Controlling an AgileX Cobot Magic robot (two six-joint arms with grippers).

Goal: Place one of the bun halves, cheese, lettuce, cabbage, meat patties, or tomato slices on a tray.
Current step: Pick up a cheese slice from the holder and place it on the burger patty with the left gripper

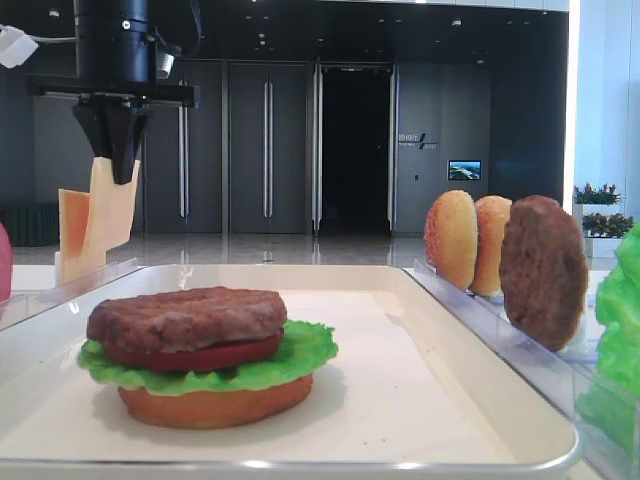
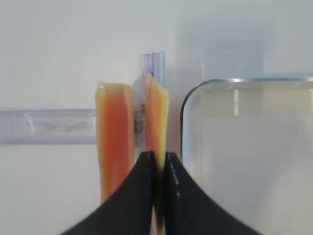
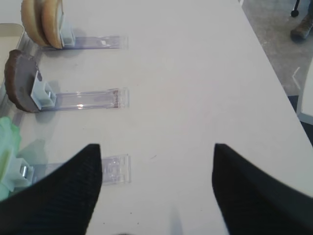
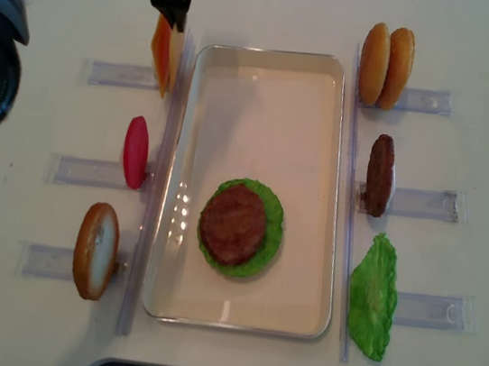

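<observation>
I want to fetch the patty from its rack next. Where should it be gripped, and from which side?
Grip the meat patty by its top edge, coming straight down from above. It stands on edge in the clear rack, flat faces exposed and the upper rim free, so jaws can straddle its thickness. The bottom sits in the rack's holder, so a lower grip looks blocked.

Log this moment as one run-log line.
left gripper: shut on cheese at its rack | right gripper: open, idle | tray: patty topmost

You've got clear plastic racks (image 4: 424, 203) flanking both sides on a white table (image 3: 195, 73), dark doors (image 1: 268, 148) behind
</observation>
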